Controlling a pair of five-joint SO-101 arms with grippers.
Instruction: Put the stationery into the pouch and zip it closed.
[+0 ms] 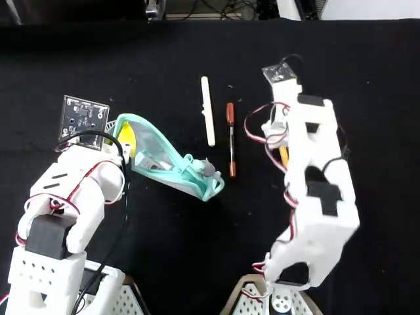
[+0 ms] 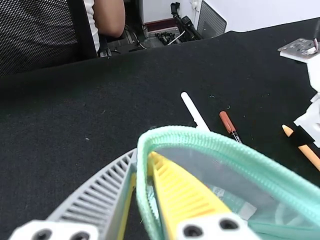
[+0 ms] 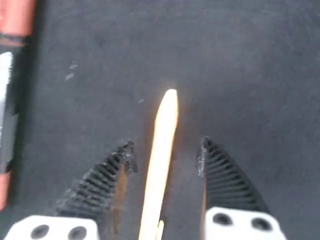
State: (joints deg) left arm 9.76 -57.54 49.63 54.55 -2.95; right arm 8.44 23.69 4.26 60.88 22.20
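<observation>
Arms stand side by side at the near edge of the black table (image 1: 164,249). The left gripper (image 2: 143,156) is clamped on the mint zip rim of the pouch (image 1: 172,164), with the yellow finger (image 2: 182,197) inside the mouth and the grey finger (image 2: 97,195) outside it. The pouch is clear with mint edging. In the high view it lies on the table in front of the left arm, running slantwise from the gripper toward the table's middle. Something pale lies inside it, too small to tell.

The right gripper (image 3: 167,145) is down at the table with its fingers spread. The pencil (image 3: 159,165), orange, lies on the cloth between them, with a gap on each side and its tip pointing past the fingertips.

Between the pouch and the right arm lies the red pen (image 1: 231,139), just beside the pencil but apart from it. The white stick (image 1: 208,111) lies near the pen on the pouch's side, roughly parallel to it and reaching a little farther out. Neither touches the pouch.

Beyond the far table edge, the left wrist view shows a black mesh chair (image 2: 35,30).
</observation>
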